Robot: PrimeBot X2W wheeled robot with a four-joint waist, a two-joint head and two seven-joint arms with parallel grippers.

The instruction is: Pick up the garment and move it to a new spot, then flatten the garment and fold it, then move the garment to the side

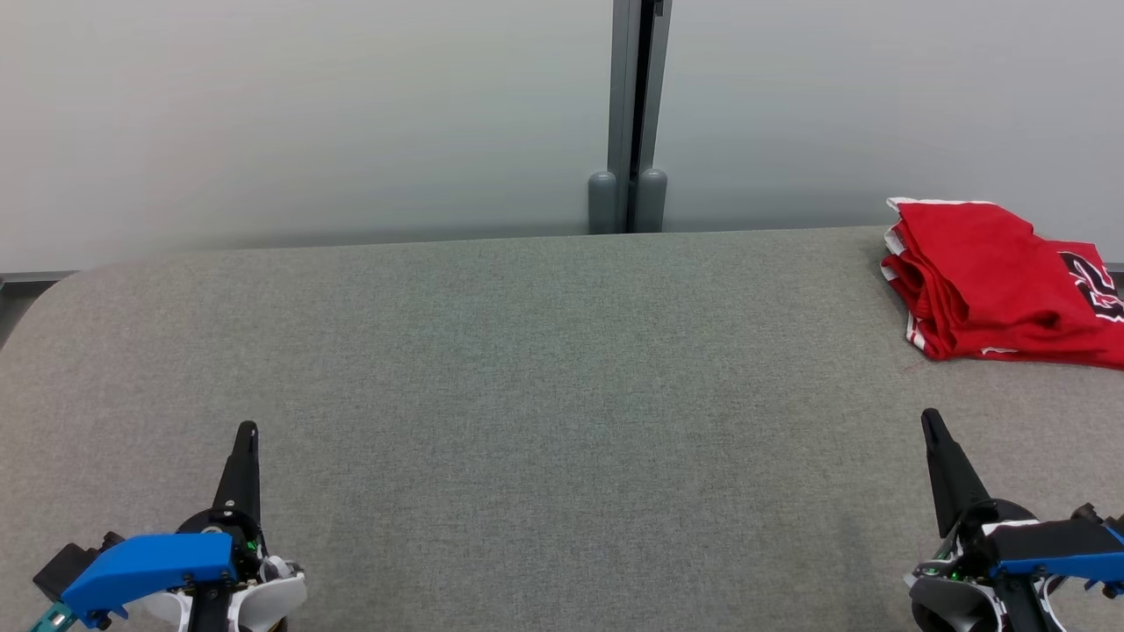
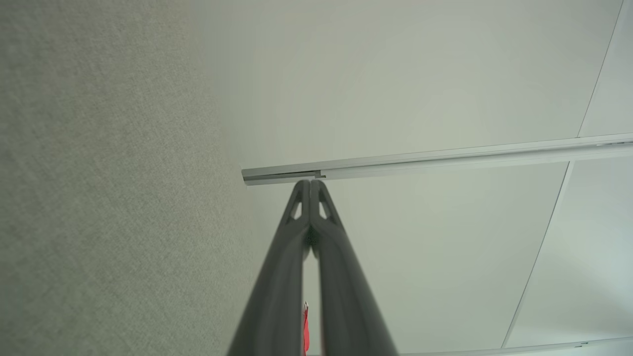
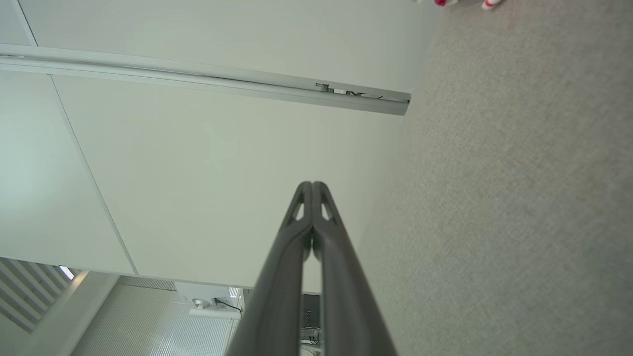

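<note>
- Head view: garment [image 1: 992, 281] lies folded at the bench's [image 1: 527, 351] far right corner; a nudge could push it over the edge.
- Left wrist view: left gripper [image 2: 310, 184] closed, empty.
- Right wrist view: right gripper [image 3: 312, 185] closed, empty; reaching unopened would likely scatter the folds.

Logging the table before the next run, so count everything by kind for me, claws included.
Folded red fabric garment: 1
Dark long-fingered claws: 2, left claw and right claw, both shut
Grey fabric-covered table: 1
Total: 4
</note>
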